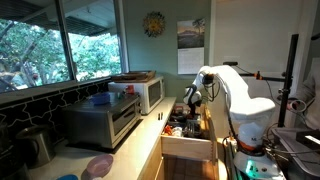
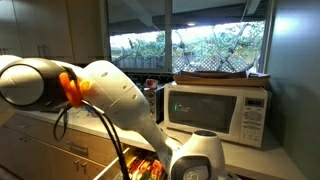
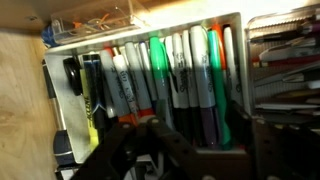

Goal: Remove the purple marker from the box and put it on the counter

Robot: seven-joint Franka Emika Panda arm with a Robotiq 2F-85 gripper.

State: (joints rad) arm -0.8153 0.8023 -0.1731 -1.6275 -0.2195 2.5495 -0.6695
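Note:
The box is an open pale-wood drawer (image 1: pixel 188 148) under the counter (image 1: pixel 138 140). My gripper (image 1: pixel 192 100) hangs over its inside. In the wrist view a white box (image 3: pixel 90 22) holds a row of markers lying side by side. A dark purple marker (image 3: pixel 207 118) lies among them, beside a green one (image 3: pixel 223 105). My gripper (image 3: pixel 193 142) is open, with its two dark fingers on either side of the middle markers, just above them and holding nothing. In an exterior view the arm (image 2: pixel 110 90) hides most of the drawer contents (image 2: pixel 145 168).
A silver toaster oven (image 1: pixel 100 122) and a white microwave (image 1: pixel 140 93) stand on the counter beside the drawer; the microwave also shows in an exterior view (image 2: pixel 215 110). A pink plate (image 1: pixel 98 165) and a kettle (image 1: pixel 35 145) sit nearer. More pens fill a compartment to the right (image 3: pixel 285 70).

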